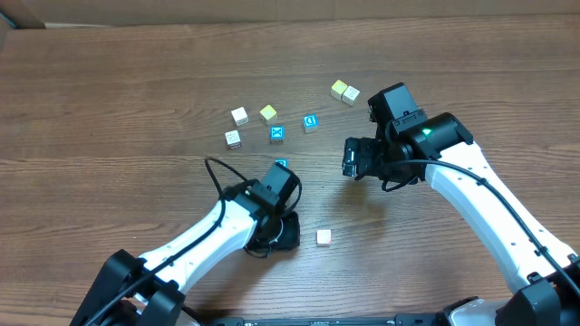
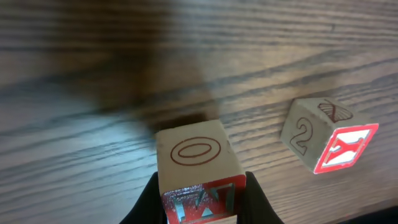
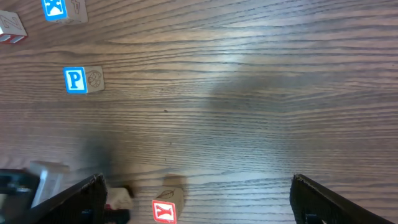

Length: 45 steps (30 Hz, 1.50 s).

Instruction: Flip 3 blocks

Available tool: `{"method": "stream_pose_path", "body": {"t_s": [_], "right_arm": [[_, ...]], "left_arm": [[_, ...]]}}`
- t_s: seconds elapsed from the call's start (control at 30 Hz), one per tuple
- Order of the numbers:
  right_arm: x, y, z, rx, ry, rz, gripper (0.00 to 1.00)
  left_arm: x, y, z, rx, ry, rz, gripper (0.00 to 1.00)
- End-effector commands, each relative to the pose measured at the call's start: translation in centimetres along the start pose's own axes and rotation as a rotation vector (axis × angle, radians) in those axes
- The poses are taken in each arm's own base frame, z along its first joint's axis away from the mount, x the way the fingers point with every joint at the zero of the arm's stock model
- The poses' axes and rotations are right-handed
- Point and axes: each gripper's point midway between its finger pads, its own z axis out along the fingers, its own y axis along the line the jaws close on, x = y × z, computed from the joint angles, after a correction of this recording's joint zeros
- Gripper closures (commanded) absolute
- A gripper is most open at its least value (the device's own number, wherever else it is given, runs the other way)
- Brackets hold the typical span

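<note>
left gripper (image 2: 202, 185) is pinched narrow on the O block (image 2: 189, 152), O face up, red face toward the camera. Can't tell if it's clear of the table (image 2: 74, 74). My read: lift a bit, roll the wrist so another face ends on top, seat it flat, then release. 2/Y block (image 2: 326, 140) lies near on the right, apart, so don't clip it. P block (image 3: 84, 79) is farther out on the wood, untouched. right gripper (image 3: 198, 186) has jaws wide, empty, and could take P.

Ten letter cubes (image 1: 323, 237) and two robot arms (image 1: 480, 195).
</note>
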Motion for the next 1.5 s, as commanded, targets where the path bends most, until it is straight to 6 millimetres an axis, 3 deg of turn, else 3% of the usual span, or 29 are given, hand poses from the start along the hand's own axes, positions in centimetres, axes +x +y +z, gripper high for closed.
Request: {"method": "stream_pose_path", "body": {"t_s": [0.0,0.67,1.3,1.47], "right_arm": [[-0.7,0.8,-1.4,-0.031,-0.042,-0.013,0.05],[-0.7,0.9,-1.4,-0.034,-0.04,-0.013,0.06],[-0.7,0.9,-1.4,-0.034,-0.04,-0.013,0.05],[-0.7,0.9,-1.4,-0.034,-0.038,-0.013,0.05]], "left_arm": [[1.0,-1.3,0.4,0.057,0.021,-0.034,0.96],[-0.6,-2.4,0.6,0.073,-0.063,-0.06,0.96],[0.4,-1.9,2.3,0.033,-0.005,-0.037,0.96],[0.6,-1.6,2.3,0.02,0.004,-0.045,0.67]]}}
